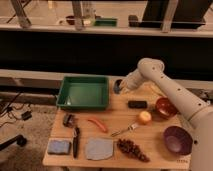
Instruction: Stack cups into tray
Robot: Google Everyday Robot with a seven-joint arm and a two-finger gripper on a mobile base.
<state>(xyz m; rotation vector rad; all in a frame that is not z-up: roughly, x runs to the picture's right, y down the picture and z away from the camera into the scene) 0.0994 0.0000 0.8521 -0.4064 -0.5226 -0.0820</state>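
The large green tray (65, 94) sits at the back left of the wooden table, and nothing shows inside it. My gripper (120, 87) hangs just off the tray's right rim, near the table's back edge. It is shut on a small dark grey cup (117, 86), held tilted a little above the tabletop. The white arm reaches in from the right. No other cup is in view.
A black block (137, 104), a red-brown bowl (165, 107), an orange (145, 117), a purple bowl (177, 140), a fork (124, 131), an orange-red pepper (98, 124), grapes (131, 149), a grey cloth (99, 149), a blue sponge (59, 146) and a black-handled tool (76, 141) lie on the table.
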